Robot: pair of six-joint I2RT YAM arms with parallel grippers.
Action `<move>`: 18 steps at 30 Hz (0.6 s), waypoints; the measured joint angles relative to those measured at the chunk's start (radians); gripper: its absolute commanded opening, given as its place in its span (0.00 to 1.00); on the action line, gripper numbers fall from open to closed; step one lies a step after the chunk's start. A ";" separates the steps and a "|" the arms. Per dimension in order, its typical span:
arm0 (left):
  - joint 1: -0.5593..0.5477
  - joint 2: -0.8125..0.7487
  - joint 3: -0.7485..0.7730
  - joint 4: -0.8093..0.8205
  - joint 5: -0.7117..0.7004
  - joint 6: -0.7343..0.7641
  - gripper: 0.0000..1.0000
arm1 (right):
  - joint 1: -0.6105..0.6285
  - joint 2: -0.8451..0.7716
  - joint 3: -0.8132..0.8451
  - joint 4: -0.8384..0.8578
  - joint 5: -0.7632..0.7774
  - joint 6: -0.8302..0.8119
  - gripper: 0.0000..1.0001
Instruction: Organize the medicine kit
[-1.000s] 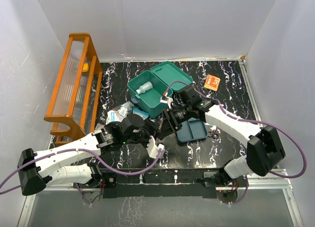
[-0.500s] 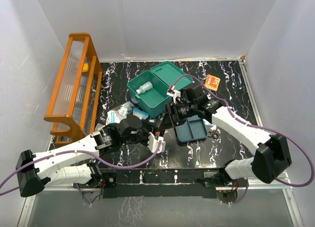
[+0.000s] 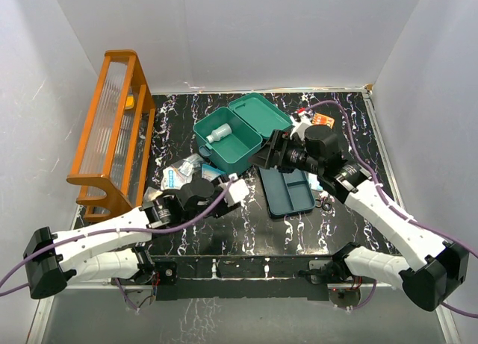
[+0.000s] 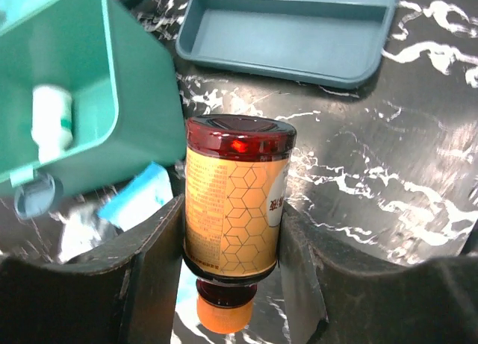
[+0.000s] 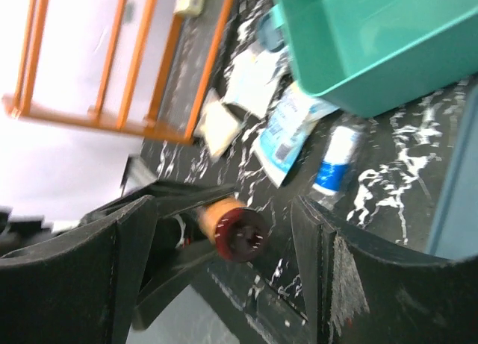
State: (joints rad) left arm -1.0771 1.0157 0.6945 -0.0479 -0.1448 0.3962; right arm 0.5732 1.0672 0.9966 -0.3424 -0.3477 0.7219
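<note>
Bottle [image 4: 235,202] gripped by left fingers [image 4: 149,273] (orange label), right fingers [image 5: 123,251] spread wide

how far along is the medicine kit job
Early. Done: one white bottle lies in the open box. In hand: the left gripper holds an amber bottle; the right gripper is open and empty. Left: packets and a small bottle beside the box, and the empty tray on the table.

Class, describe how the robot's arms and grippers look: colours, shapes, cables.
The left arm and right arm are white tubular links with black joints; a purple cable loops along each. The left gripper and right gripper have broad, flat black fingers.
</note>
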 measured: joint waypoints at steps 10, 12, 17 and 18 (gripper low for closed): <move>0.002 0.056 0.231 -0.172 -0.216 -0.493 0.38 | 0.000 -0.016 0.000 -0.116 0.322 0.146 0.70; 0.010 0.059 0.271 -0.213 -0.227 -0.542 0.38 | 0.000 -0.039 0.000 -0.130 0.362 0.150 0.70; 0.047 0.118 0.391 -0.290 -0.229 -0.587 0.41 | 0.000 -0.106 -0.033 -0.120 0.426 0.141 0.70; 0.062 0.140 0.420 -0.299 -0.219 -0.587 0.41 | 0.000 -0.119 -0.043 -0.117 0.437 0.135 0.70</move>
State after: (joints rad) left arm -1.0153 1.1561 1.1141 -0.3466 -0.3637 -0.1905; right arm 0.5728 0.9485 0.9531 -0.4591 0.0891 0.8574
